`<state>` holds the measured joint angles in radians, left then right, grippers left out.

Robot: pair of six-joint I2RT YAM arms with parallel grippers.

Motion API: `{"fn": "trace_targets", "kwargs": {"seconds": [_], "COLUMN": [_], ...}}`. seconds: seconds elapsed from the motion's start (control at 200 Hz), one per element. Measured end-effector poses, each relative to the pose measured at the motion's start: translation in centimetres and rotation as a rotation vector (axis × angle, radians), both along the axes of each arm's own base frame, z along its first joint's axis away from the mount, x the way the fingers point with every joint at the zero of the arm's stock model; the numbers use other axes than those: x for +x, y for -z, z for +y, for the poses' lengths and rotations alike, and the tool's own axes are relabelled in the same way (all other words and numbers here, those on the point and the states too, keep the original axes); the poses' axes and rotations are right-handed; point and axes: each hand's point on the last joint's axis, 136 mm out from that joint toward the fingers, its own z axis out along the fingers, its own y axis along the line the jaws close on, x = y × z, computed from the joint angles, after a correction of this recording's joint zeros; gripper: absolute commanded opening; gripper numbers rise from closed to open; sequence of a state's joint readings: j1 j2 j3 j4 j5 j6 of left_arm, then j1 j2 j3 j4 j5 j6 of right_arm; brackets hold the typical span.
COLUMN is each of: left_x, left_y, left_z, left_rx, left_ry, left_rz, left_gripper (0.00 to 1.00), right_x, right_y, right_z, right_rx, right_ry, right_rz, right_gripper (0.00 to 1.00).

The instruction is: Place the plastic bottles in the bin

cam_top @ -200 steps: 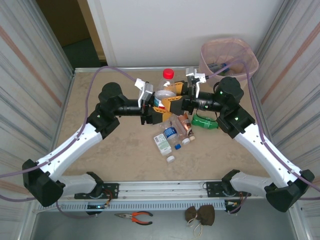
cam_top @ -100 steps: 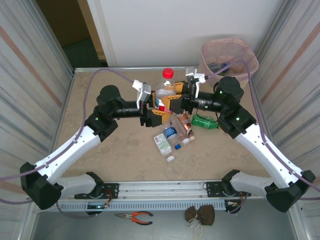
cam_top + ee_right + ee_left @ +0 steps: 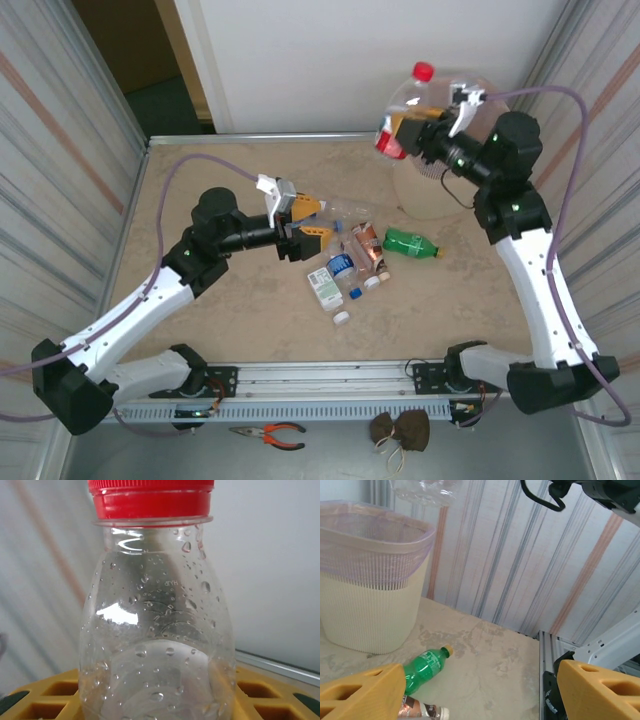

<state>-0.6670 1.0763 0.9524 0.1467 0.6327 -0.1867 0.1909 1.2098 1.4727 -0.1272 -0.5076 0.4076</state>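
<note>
Swung up and off to the right since a second ago, away from the mid-table meeting of both arms: red-capped clear bottle [image 3: 405, 100], now hoisted high above the bin [image 3: 430, 200] at the far right corner. Clamped across the body by the right gripper [image 3: 412, 124], yellow fingers on either side, cap upward in the wrist view, droplets beading the inner wall.

Pulled back and lowered too: left gripper [image 3: 306, 222], orange jaws spread wide with nothing between them, just left of the pile.

Unmoved on the tabletop [image 3: 220, 300]: green bottle [image 3: 410, 243] on its side, brownish bottle [image 3: 368, 248] beside it, blue-labelled bottle [image 3: 342, 266], white-and-green-labelled bottle [image 3: 324, 287] with white cap [image 3: 342, 318] on.

On to the writing: red label band on the held bottle, lettering too small to read; faint embossed characters near its shoulder, not legible; darker label on the green bottle, unreadable as well.

Pink liner [image 3: 380, 540] folded over the bin rim, beige ribbed wall below.
</note>
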Motion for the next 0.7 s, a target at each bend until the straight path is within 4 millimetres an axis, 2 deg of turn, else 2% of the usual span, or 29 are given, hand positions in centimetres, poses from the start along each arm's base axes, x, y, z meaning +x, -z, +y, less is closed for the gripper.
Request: {"fn": "trace_targets", "kwargs": {"seconds": [0.075,0.125,0.145,0.19,0.261,0.351,0.456,0.576,0.701], "left_x": [0.1,0.1,0.1,0.2,0.4,0.5,0.5,0.5,0.5], "left_y": [-0.1,-0.1,-0.1,-0.1,-0.1,-0.1,-0.1,0.1,0.3], "left_z": [0.1,0.1,0.1,0.2,0.3,0.4,0.4,0.6,0.7], "left_rx": [-0.001,-0.001,-0.001,-0.001,-0.001,-0.001,-0.002,-0.002,0.0], "left_ry": [-0.008,-0.008,-0.01,-0.014,-0.022,-0.029,-0.029,-0.036,-0.044], "left_rz": [-0.003,-0.005,-0.006,-0.006,-0.006,-0.006,-0.007,-0.008,-0.006], "left_gripper": [0.8,0.8,0.8,0.8,0.8,0.8,0.8,0.8,0.8], "right_x": [2.6,3.4,4.4,5.8,8.9,12.5,16.0,18.9,21.1], "right_y": [1.0,2.0,2.7,2.9,3.4,6.1,9.9,13.9,16.4], "right_z": [-2.2,-2.8,-3.6,-4.7,-7.8,-11.5,-14.7,-16.6,-17.2], "right_rx": [0.02,0.026,0.038,0.063,0.118,0.207,0.311,0.418,0.52], "right_ry": [0.099,0.13,0.177,0.247,0.389,0.532,0.65,0.752,0.82], "right_rz": [0.056,0.097,0.136,0.168,0.21,0.305,0.43,0.577,0.7], "right_gripper": [0.38,0.38,0.38,0.38,0.35,0.39,0.39,0.42,0.45]}}
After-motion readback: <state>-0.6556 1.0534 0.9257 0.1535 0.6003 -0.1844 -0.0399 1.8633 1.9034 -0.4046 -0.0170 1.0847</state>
